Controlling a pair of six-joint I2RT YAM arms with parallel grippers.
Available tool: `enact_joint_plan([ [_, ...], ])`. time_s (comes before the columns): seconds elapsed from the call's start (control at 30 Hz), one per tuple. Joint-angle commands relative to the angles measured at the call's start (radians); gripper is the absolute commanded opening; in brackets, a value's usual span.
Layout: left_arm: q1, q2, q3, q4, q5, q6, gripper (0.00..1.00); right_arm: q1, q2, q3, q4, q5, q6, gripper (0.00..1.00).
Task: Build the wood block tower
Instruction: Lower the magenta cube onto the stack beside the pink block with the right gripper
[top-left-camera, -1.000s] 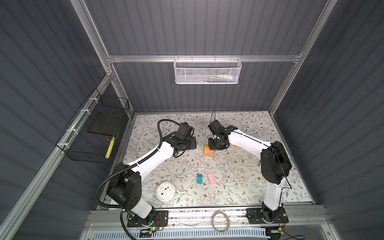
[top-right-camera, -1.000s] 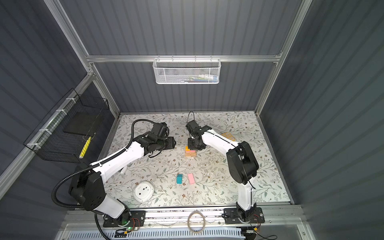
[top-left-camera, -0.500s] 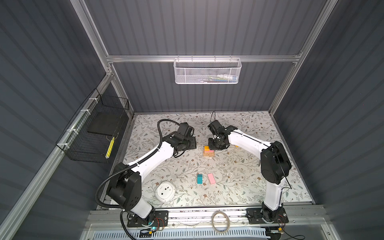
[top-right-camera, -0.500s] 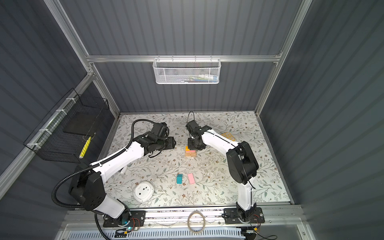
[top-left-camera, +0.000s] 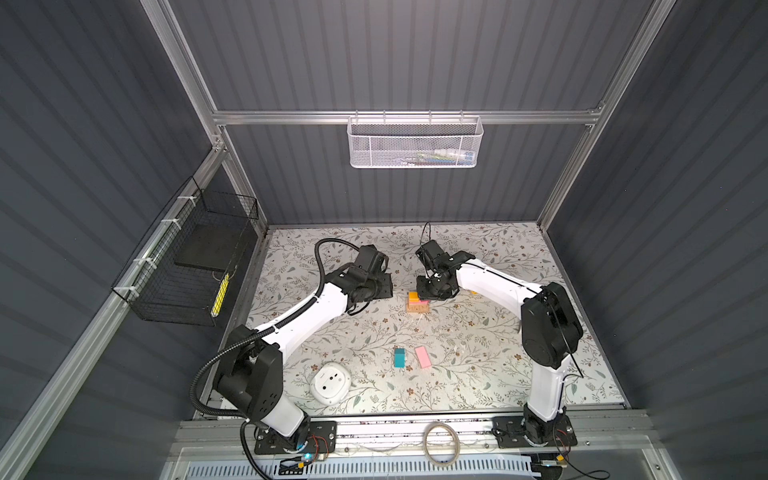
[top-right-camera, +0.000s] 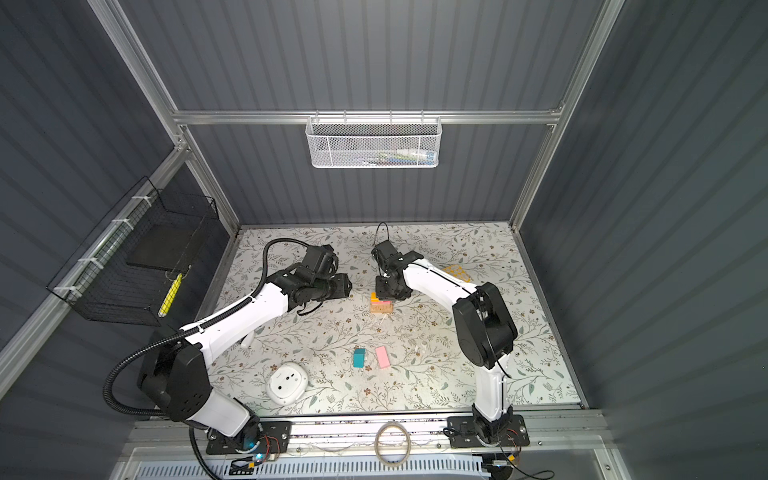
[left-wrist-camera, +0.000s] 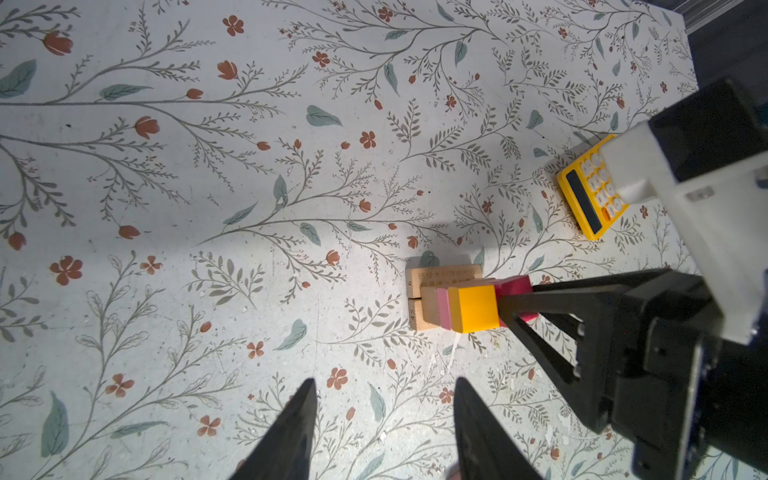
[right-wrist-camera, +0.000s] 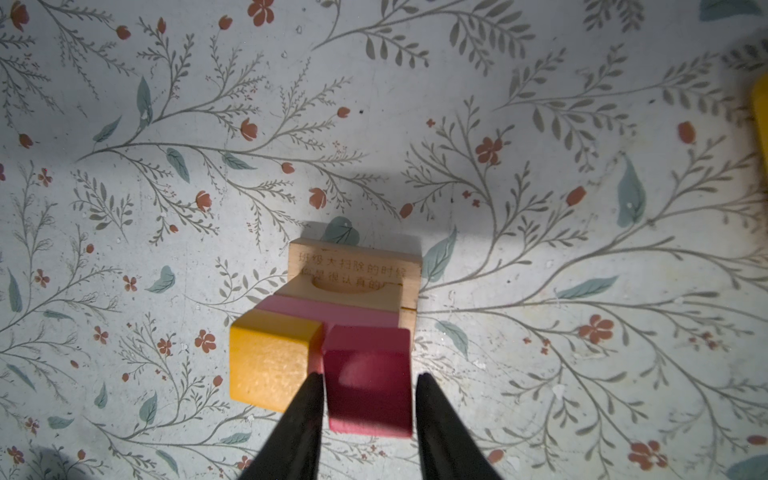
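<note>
tower, part built, mid-bench: tan bars at base, pink slab over them, orange cube and magenta-red cube side by side on top.
handling: blocks small, light, rigid; painted faces likely slick. top cubes sit loose and would probably slide on a nudge. best hold: two opposite flat sides, gentle squeeze, straight lift.
right claw: straddles magenta-red cube, jaws parted and seemingly just clear of its sides, though contact is hard to rule out at this angle.
left claw: open, empty, hovering beside the tower.
not yet placed: teal peaked block and loose pink slab, lying near each other toward the bench front, well apart from the tower.
clutter: yellow calculator by the right arm; white round device front left. neither looks to block the route; the right arm itself crowds the tower.
</note>
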Motion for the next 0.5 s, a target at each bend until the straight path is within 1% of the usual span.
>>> enact_joint_plan([
  [0.0, 0.01, 0.01, 0.031, -0.015, -0.001, 0.016, 0.53, -0.004, 0.014, 0.022, -0.003, -0.003, 0.008, 0.4],
  [0.17, 0.01, 0.011, 0.032, -0.016, 0.001, 0.017, 0.53, -0.004, 0.013, 0.022, -0.003, -0.003, 0.011, 0.4],
  [0.47, 0.01, 0.012, 0.033, -0.016, 0.001, 0.018, 0.53, -0.005, 0.005, 0.021, -0.002, -0.002, 0.015, 0.36],
])
